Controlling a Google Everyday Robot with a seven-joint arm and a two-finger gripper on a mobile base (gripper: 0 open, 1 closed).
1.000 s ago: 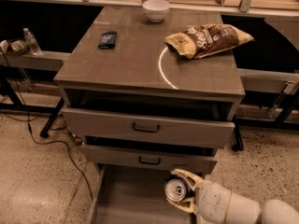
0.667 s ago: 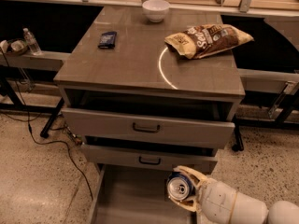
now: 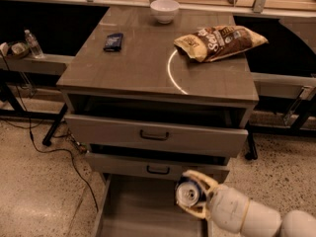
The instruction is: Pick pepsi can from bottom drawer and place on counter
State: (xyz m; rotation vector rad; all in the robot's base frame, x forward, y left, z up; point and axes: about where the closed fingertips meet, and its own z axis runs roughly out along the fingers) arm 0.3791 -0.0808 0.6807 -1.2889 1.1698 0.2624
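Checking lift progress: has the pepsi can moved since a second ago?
Yes, slightly: held in the hand over the bottom drawer, right side, the pepsi can has risen toward the middle drawer front.

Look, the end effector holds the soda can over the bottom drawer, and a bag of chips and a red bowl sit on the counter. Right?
Not quite. The camera view shows the bowl is white, not red. The rest holds: the end effector grips the soda can over the bottom drawer, and the bag of chips sits on the counter with the bowl.
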